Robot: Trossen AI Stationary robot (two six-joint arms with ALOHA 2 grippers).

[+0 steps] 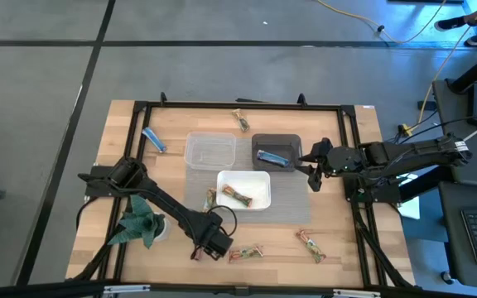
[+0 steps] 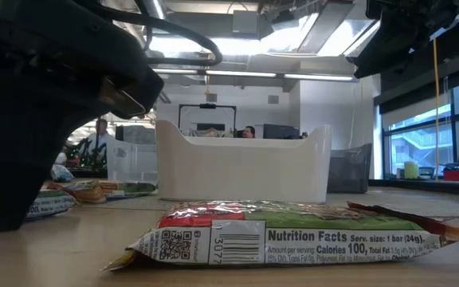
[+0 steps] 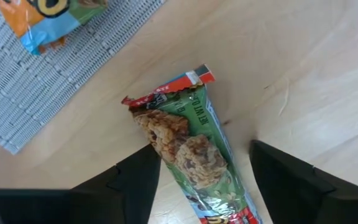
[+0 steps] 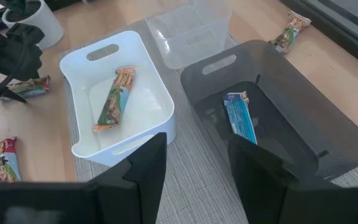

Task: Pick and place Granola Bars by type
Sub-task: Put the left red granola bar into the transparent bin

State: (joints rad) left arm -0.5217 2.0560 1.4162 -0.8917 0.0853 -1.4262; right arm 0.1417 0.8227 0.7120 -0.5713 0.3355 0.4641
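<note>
I'm hovering the L gripper (image 1: 214, 243) over a green/red bar (image 3: 194, 158) lying on bare wood at the near edge, just left of another bar (image 1: 246, 253). Fingers (image 3: 129, 183) are straddling it wide open, holding nothing. Wrapper's looking light, crinkly, prob slippery; I'm planning to pinch mid-length across the width. R gripper (image 4: 191, 171) is waiting open by the grey tub (image 4: 347, 134).

A white tub (image 4: 114, 93) holds a green, tan and orange bar (image 4: 115, 98), and a dark grey tub (image 4: 278, 118) holds a blue bar (image 4: 239, 117). Both sit on a grey woven mat (image 4: 197, 180) over the pale wood counter (image 1: 338, 248). A clear tub (image 1: 210, 151) stands behind the white one.
</note>
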